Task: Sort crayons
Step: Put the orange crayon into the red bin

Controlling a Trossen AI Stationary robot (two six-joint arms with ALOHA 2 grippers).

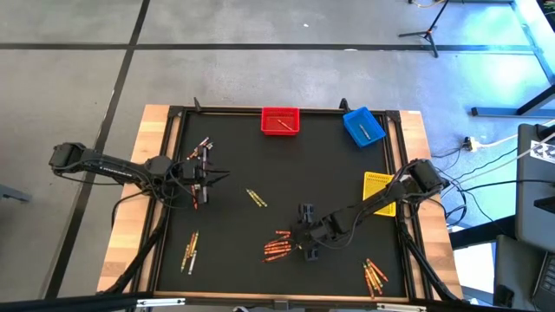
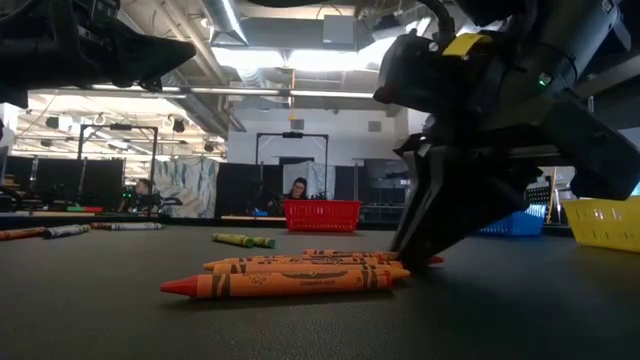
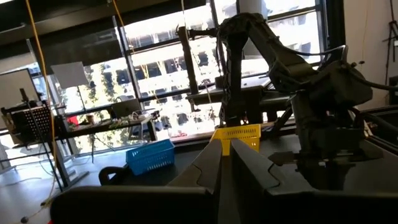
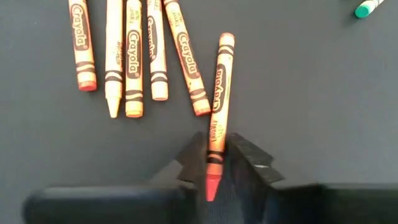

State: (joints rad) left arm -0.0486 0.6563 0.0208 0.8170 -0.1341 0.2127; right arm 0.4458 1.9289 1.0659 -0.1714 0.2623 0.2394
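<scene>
The right gripper (image 4: 214,168) is down at the dark surface (image 1: 260,165) near its front edge, clenched on one orange crayon (image 4: 217,112). The crayon's pointed end sits between the two fingers (image 4: 249,163), and the rest of its length reaches forward from them, flat on the surface. Just beside it lies a loose group of orange crayons (image 4: 130,56), fanned out and apart from the gripper. In the high view this cluster (image 1: 277,247) sits immediately to the left of the right gripper (image 1: 305,246). The left gripper (image 1: 201,176) hangs over the left part of the surface with its fingers pressed together and nothing between them. Other crayons lie scattered elsewhere.
</scene>
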